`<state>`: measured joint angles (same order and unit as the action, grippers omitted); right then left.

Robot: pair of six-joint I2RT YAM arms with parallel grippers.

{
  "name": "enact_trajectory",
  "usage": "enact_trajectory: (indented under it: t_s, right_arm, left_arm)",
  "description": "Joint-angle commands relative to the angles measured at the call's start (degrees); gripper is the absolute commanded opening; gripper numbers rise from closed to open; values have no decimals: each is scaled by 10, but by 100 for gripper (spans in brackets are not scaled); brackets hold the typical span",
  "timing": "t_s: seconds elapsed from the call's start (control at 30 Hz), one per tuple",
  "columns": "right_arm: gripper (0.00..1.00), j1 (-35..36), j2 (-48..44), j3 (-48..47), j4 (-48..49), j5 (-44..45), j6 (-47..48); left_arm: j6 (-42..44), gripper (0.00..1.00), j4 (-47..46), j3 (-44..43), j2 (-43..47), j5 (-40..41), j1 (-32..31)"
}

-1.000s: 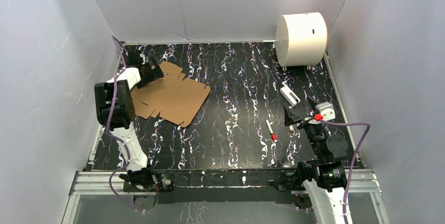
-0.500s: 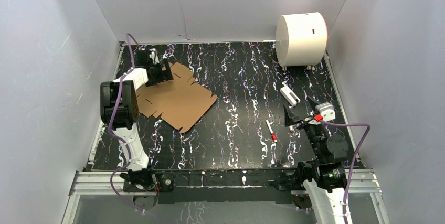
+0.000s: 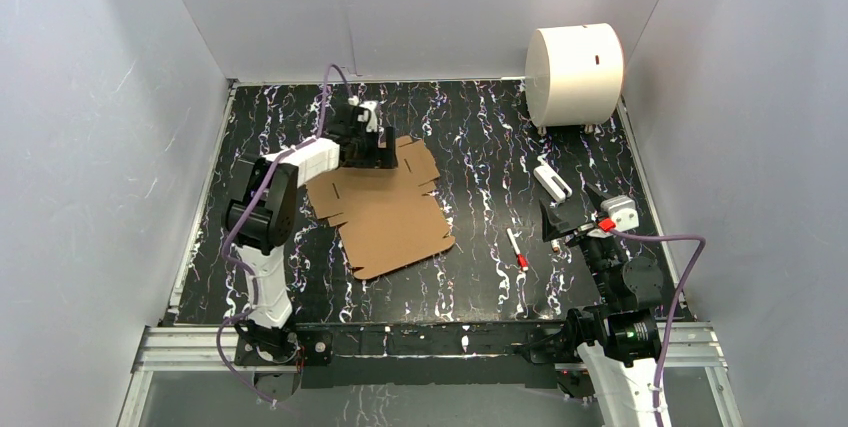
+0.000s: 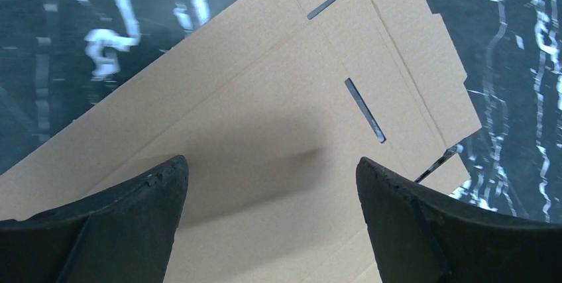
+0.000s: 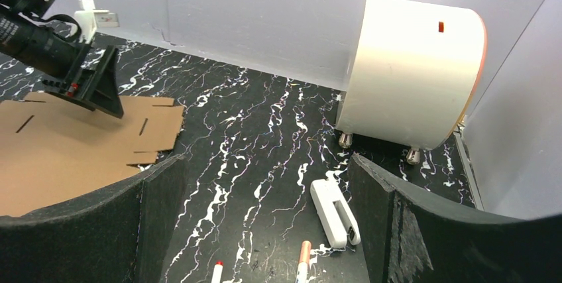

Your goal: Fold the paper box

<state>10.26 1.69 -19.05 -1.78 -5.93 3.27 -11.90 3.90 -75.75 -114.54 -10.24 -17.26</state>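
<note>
Cardboard: one paper box (image 3: 385,212) flat beneath spread left tool (image 4: 268,164); right tool (image 5: 265,157) spread.

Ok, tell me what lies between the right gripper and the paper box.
A white pen with a red end lies on otherwise bare table between the right gripper and the paper box, seen in the top external view.

Even, bright lighting; soft shadows; slight wrist-cam blur.
</note>
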Motion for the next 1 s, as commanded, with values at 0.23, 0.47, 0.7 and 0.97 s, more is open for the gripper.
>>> enact_trajectory:
  t_s: [0.23, 0.47, 0.7, 0.97]
  right_arm:
    - [99, 3, 14, -10, 20, -23, 4]
    - [98, 3, 31, -18, 19, -29, 2]
    - [99, 3, 81, -49, -1, -39, -8]
    - [99, 3, 208, -123, -55, -48, -51]
  left_arm:
    - [-78, 93, 39, 38, 31, -37, -128]
    - [-101, 94, 39, 52, 92, -19, -145]
    - [-95, 96, 67, 76, 209, 70, -142]
    - [-110, 96, 101, 139, 346, 86, -89]
